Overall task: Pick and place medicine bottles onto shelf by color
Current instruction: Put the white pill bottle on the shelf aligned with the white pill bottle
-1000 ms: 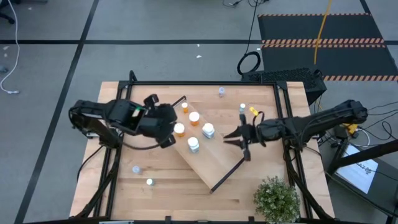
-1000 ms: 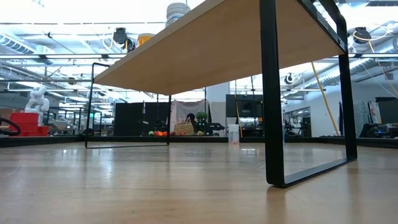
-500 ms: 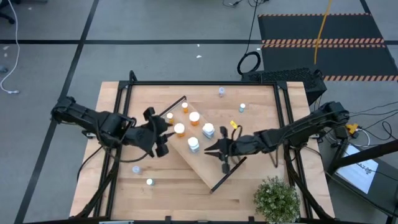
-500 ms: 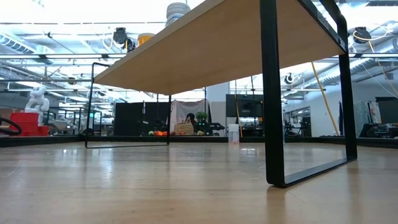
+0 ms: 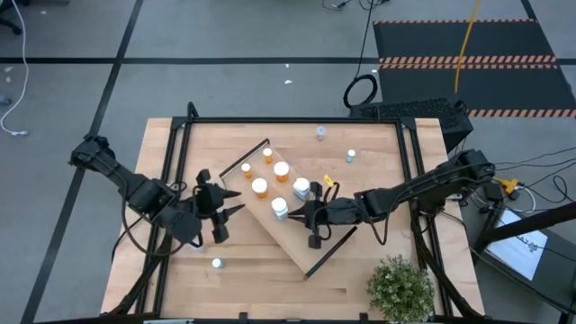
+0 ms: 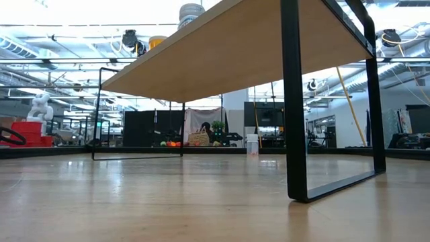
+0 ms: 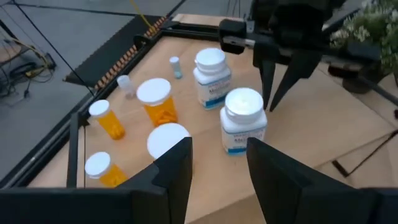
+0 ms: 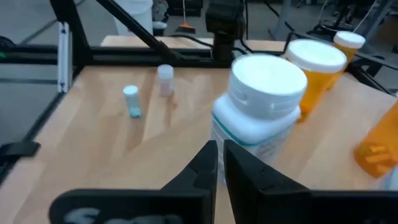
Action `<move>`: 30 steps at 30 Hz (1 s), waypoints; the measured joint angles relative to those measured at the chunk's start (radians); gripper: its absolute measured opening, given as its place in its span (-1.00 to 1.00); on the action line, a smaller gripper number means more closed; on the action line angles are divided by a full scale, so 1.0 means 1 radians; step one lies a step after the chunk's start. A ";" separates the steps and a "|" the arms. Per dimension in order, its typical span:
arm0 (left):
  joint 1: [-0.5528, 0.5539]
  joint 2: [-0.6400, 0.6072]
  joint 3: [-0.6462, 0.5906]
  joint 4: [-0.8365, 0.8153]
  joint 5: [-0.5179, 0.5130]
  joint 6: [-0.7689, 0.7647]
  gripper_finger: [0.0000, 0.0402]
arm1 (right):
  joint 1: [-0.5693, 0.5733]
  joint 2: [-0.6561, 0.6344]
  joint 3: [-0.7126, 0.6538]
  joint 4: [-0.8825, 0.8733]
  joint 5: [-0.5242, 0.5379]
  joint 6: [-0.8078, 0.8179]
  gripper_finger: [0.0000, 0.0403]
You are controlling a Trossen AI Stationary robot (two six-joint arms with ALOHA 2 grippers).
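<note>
Shelf [image 5: 297, 225] lay slantwise across the middle of my wooden table [image 5: 378, 153], its thin dark end walls toward the far-left and near-right, with bare tabletop open on every side up to the black frame edging the table. My right gripper [image 5: 295, 214] reached in over the shelf's middle, its fingers drawn nearly together and holding nothing, the tips just short of a white-bodied bottle [image 8: 260, 106] with a wide white cap and pale blue label print. My left gripper [image 5: 220, 214] hung over bare table just off the shelf's left edge, its fingers [image 7: 180, 171] parted to a middling gap and empty. On the shelf stood a cluster of medicine bottles, all white-capped: three orange ones [image 5: 280, 171] toward the far end wall, a fourth by the left edge, and two white-bodied ones [image 5: 280, 209] nearer the middle, one close to each other yet apart. Four tiny bottles sat off the shelf, well apart: two [image 5: 349, 156] near the far edge of the table and two [image 5: 216, 264] toward the near-left corner. A small green potted plant [image 5: 400, 286] occupied the near-right corner. From table height, the shelf stood on black legs [image 6: 295, 101], with clear space underneath.
</note>
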 joint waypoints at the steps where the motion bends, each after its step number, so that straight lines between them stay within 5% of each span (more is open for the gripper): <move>1: -0.003 0.001 0.000 0.000 0.000 0.006 -0.24 | -0.001 0.000 0.000 0.008 -0.001 0.002 -0.90; 30: -0.004 0.001 -0.001 0.004 0.003 0.014 -0.24 | 0.007 -0.058 -0.002 -0.042 0.020 -0.017 -0.90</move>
